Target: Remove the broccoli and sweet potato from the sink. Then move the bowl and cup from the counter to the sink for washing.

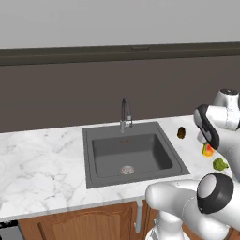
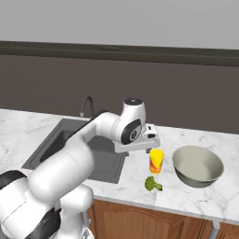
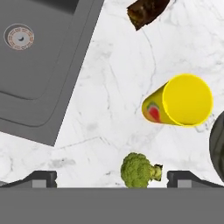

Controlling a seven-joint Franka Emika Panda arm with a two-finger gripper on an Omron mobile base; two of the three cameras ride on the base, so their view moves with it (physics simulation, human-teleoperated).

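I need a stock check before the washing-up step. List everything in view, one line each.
sink: one, dark grey, recessed in the counter, holding no items.
drain: one, metal, in the sink floor.
faucet: one, chrome, behind the sink.
counter: one, white marble with grey veins.
cabinet doors: brown wood, below the counter.
sweet potato: one, dark brown, on the counter right of the sink.
cup: one, yellow, upright on the counter between sink and bowl.
broccoli: one, green, on the counter in front of the cup.
bowl: one, grey-green, cream inside, right of the cup.
gripper: one, dark fingers open, above the broccoli.
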